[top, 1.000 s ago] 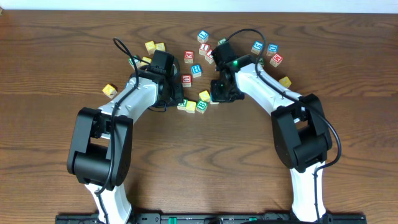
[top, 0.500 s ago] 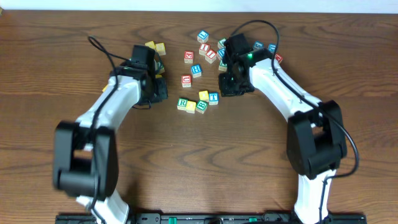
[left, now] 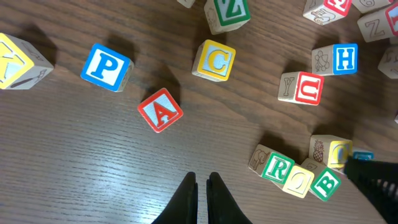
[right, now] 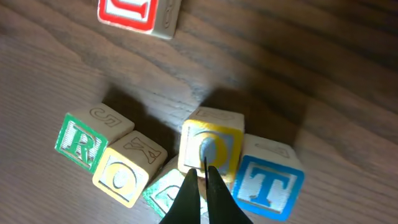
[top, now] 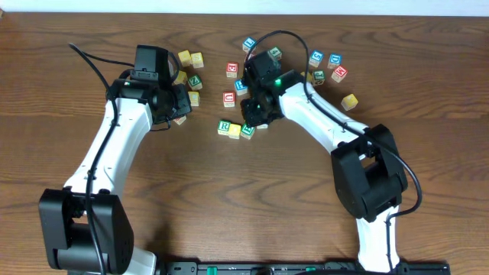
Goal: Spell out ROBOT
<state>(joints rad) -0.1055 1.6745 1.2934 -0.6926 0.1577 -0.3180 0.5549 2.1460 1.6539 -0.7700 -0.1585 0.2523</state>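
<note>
A row of three blocks lies mid-table: green R point(top: 225, 126), yellow O point(top: 234, 131), green B point(top: 247, 131). In the right wrist view they are R point(right: 78, 142), O point(right: 124, 174) and B point(right: 165, 194). A second yellow O block point(right: 211, 144) and a blue T block point(right: 268, 180) sit just behind the row, touching each other. My right gripper point(right: 202, 175) is shut and empty, its tips over the second O; it also shows in the overhead view point(top: 252, 117). My left gripper point(left: 202, 182) is shut and empty over bare wood, left of the row.
Loose blocks lie near the left gripper: red A point(left: 160, 110), blue P point(left: 106, 67), yellow C point(left: 216, 60), green Z point(left: 227, 12), red U point(left: 301, 87), blue H point(left: 339, 59). Several more blocks point(top: 327, 67) are scattered at the back right.
The left arm has pulled back to the left, away from the row. The right gripper went up and right, then came back left onto the second O and T.
</note>
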